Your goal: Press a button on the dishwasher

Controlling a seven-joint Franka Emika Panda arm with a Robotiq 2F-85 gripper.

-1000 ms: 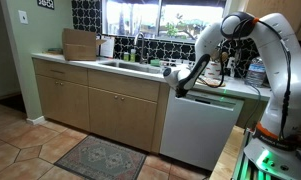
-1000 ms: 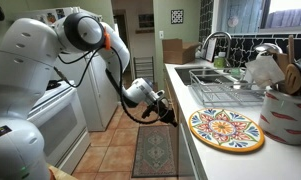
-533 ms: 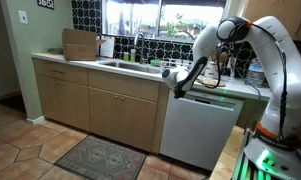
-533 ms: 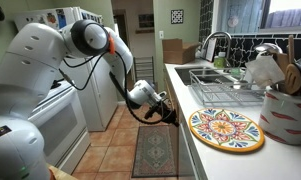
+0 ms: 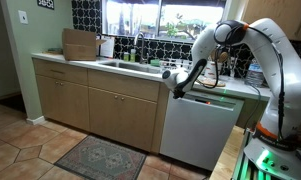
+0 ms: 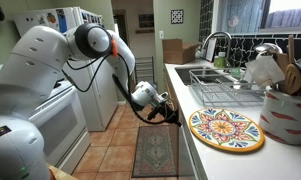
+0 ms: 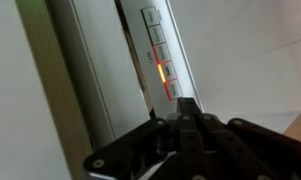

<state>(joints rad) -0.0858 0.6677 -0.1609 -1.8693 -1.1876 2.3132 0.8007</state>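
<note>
Kitchen counters [image 5: 85, 64] run beneath a bright window [image 5: 155, 20], with a tiled floor [image 5: 30, 150] below. Tan wooden cabinet doors [image 5: 90, 105] fill the front under the sink [image 5: 120, 65]. Beside them, at the same height, stands the dishwasher [image 5: 198, 130], a plain pale door with a thin dark strip along its top edge.

The big white arm [image 5: 262, 55] reaches from its base over the aisle and bends down to the dishwasher's upper corner nearest the cabinets; in an exterior view the arm [image 6: 50, 60] crosses the aisle towards the counter's edge. A patterned rug [image 5: 98, 157] lies on the floor before the cabinets. A cardboard box [image 5: 80, 43] stands on the counter at the far end, and a colourful plate [image 6: 226, 129] lies on the counter near the camera in an exterior view.

The gripper [image 5: 178, 88] sits right at the dishwasher's top strip, and in an exterior view the gripper [image 6: 173, 115] is tucked close under the counter lip. In the wrist view its two dark fingers [image 7: 182, 118] are drawn together, holding nothing, pointing at the control strip. A row of small square buttons [image 7: 155, 40] runs along that strip, and a small orange light [image 7: 162, 72] glows among them, just ahead of the fingertips. Whether the tips touch the panel cannot be told.
</note>
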